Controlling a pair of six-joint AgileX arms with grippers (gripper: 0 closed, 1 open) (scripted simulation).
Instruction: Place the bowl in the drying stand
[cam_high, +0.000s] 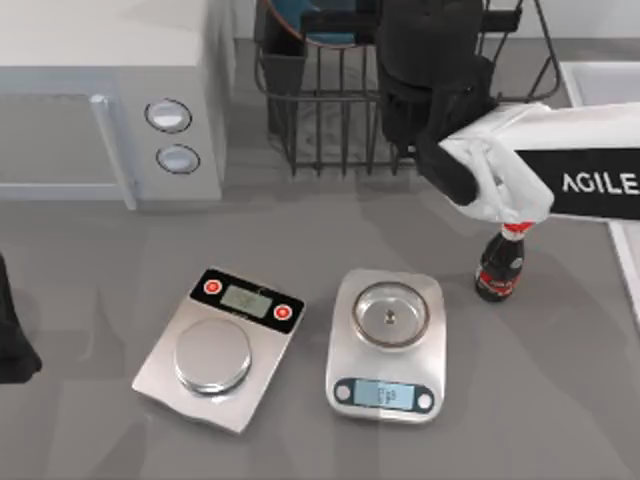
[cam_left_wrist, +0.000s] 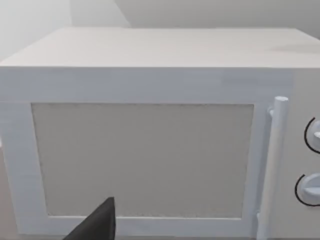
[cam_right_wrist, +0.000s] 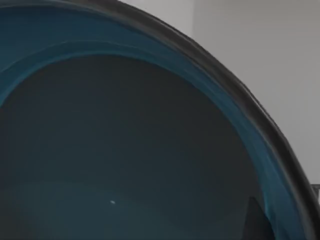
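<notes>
The bowl (cam_high: 312, 22) is up above and behind the drying stand (cam_high: 330, 110), partly cut off by the frame edge and covered by the right arm. The right gripper (cam_high: 385, 20) is hanging over it, grip state impossible to tell.

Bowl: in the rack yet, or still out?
Still out. The bowl is up above and behind the drying stand at the table's back, with the right gripper over the rack beside it.

White boxy microwave (cam_high: 110, 95) at table's left rear; black-topped steel scale (cam_high: 220, 345), silver pan scale (cam_high: 387, 345), dark cola bottle (cam_high: 500, 268) in front.
</notes>
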